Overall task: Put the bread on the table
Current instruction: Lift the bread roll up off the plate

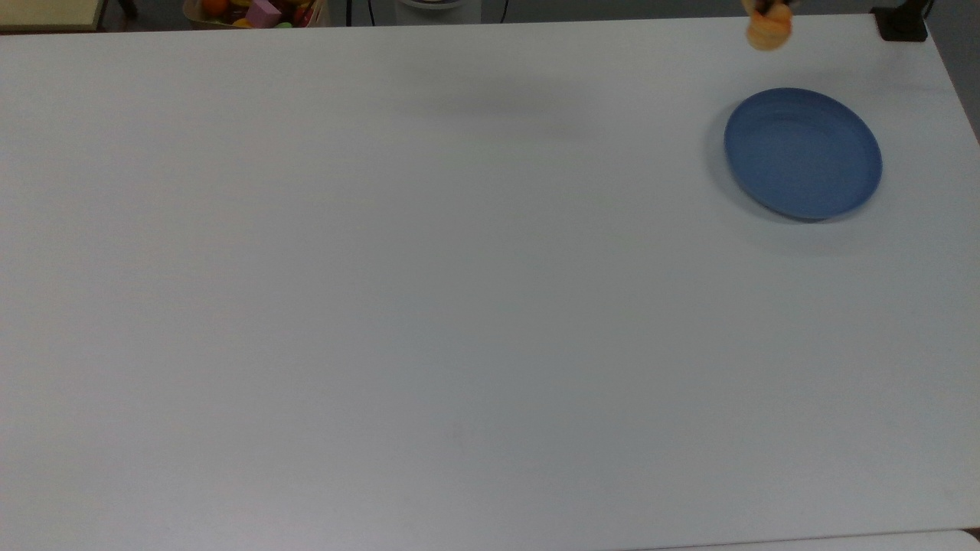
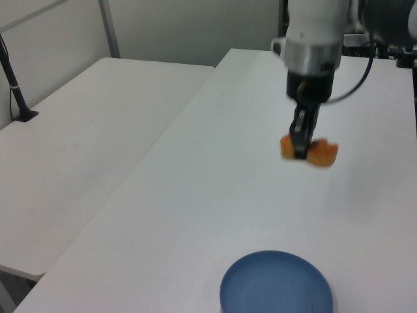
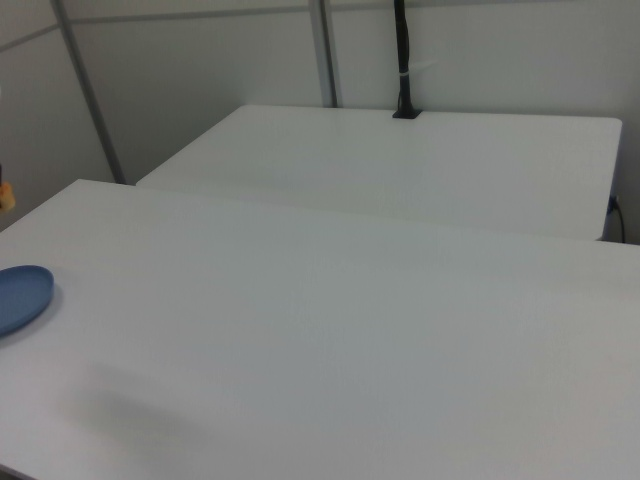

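The bread, a small golden-orange loaf, hangs well above the white table, held by my gripper, which is shut on its middle. In the top view the bread sits at the top edge, up and left of the blue plate. A sliver of the bread shows at the right view's left edge, above the plate. Nothing lies on the plate.
A box of colourful toys stands past the table's far edge in the top view. A black clamp sits at the top view's upper right corner. A second white table stands beside this one.
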Motion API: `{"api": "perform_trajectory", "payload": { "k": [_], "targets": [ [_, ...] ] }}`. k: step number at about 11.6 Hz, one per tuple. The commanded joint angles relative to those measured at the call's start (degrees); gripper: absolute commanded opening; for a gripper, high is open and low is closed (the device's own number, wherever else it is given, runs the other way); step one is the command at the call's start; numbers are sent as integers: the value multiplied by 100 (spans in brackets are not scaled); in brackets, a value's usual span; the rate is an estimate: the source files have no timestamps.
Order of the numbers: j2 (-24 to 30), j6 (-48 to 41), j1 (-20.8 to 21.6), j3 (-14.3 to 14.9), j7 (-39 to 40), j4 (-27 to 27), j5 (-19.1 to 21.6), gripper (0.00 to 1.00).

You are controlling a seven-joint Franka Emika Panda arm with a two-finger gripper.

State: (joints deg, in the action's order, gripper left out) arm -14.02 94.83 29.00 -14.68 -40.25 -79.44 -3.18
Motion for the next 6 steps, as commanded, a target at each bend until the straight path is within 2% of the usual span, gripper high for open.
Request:
{"api": "perform_trajectory", "payload": {
  "k": [1,2,3,6],
  "targets": [
    [697,-832,-350,665,1392,-247,334,0],
    [803,-956,-403,956,1737,-248,431,0],
    [970,-1062,-517,1394,2227,-300,519,0],
    [1261,-1107,-851,2247,3440,-615,625,0]
  ]
}}
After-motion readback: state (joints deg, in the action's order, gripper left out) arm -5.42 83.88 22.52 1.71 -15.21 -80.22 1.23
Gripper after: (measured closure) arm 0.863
